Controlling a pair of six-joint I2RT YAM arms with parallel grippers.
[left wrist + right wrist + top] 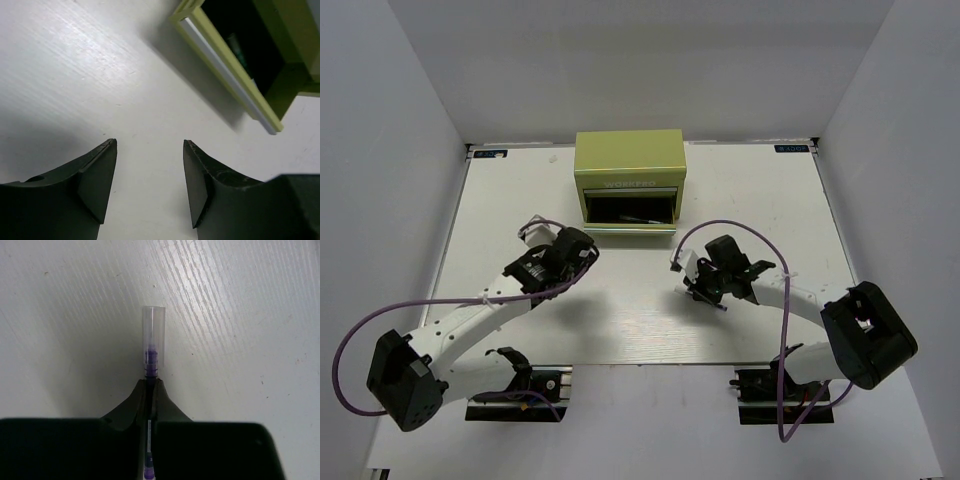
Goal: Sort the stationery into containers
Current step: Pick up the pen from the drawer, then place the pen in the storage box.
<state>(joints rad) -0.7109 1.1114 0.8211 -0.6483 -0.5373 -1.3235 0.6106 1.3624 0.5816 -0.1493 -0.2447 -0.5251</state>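
A white table (620,330) carried a yellow-green metal chest (628,152) at the middle of its far side, with pale lettering across the front. Its drawer (628,229) stood pulled out toward the arms, and a thin dark pen (640,217) lay inside on the dark floor. The left arm (470,320) reached in from the near left corner. Its left pincer (149,145) was near the drawer's left front corner, jaws spread wide with nothing between them and only bare table under the gap. The drawer's pale rim ran across the upper right of that wrist's view. The right arm (790,295) bent in from the near right. Its right pincer (151,382) sat in front of the chest and off to the right, well apart from the drawer. Its jaws were closed tight on a purple pen (152,357), which stuck out past the fingertips with its clear cap (153,327) foremost, over the table. Whether the cap touched the surface could not be told.
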